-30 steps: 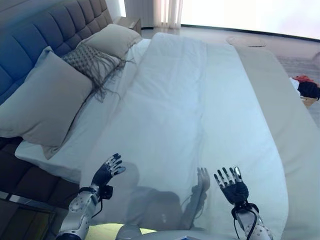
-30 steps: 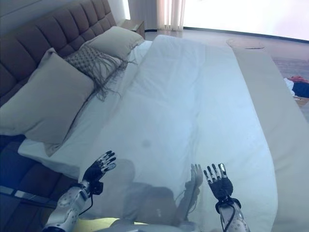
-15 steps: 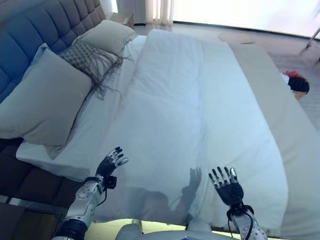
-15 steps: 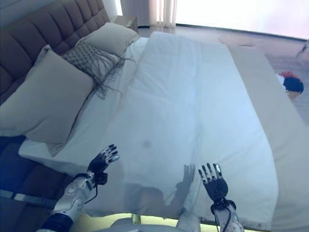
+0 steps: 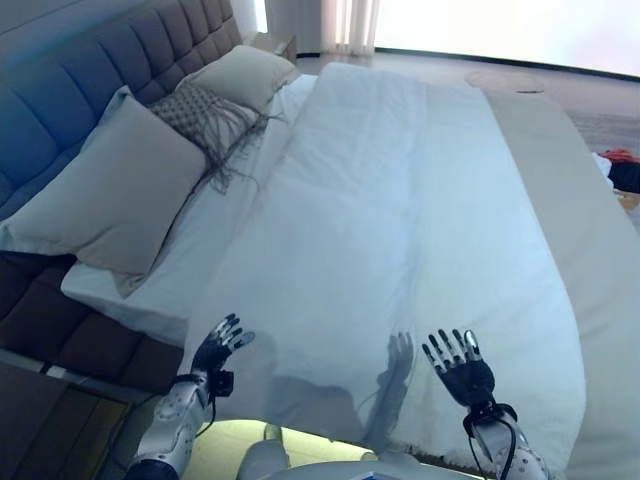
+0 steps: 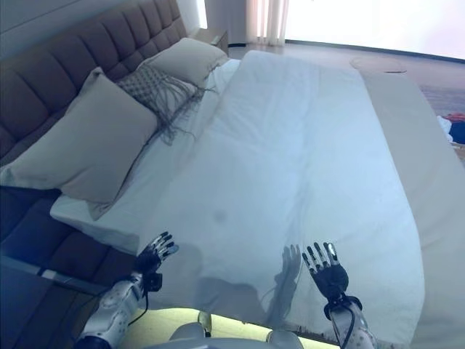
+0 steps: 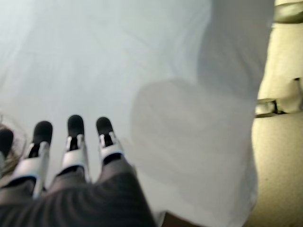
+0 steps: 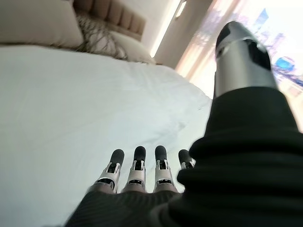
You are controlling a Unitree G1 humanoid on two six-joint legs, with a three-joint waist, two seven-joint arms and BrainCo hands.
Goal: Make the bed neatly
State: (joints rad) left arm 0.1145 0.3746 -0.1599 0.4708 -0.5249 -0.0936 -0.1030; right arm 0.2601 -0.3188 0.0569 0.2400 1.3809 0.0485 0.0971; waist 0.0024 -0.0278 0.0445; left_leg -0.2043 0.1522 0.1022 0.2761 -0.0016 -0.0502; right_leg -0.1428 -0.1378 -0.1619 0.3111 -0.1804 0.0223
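The white duvet [image 5: 400, 240] is spread over most of the bed, running from the top centre of the frame down to the lower edge — pretty smooth, with a long crease down the middle. Both hands hover at the bottom of the frame over its near edge, holding nothing. The left hand [image 5: 218, 350] sits lower left by the duvet's corner, fingers straight and fanned out. The right hand [image 5: 462, 370] is lower right, fingers also straight and spread. At upper left, a big grey pillow [image 5: 115, 195], a fringed cushion [image 5: 212, 118] and another pillow [image 5: 245, 75] lean along the tufted headboard [image 5: 70, 100].
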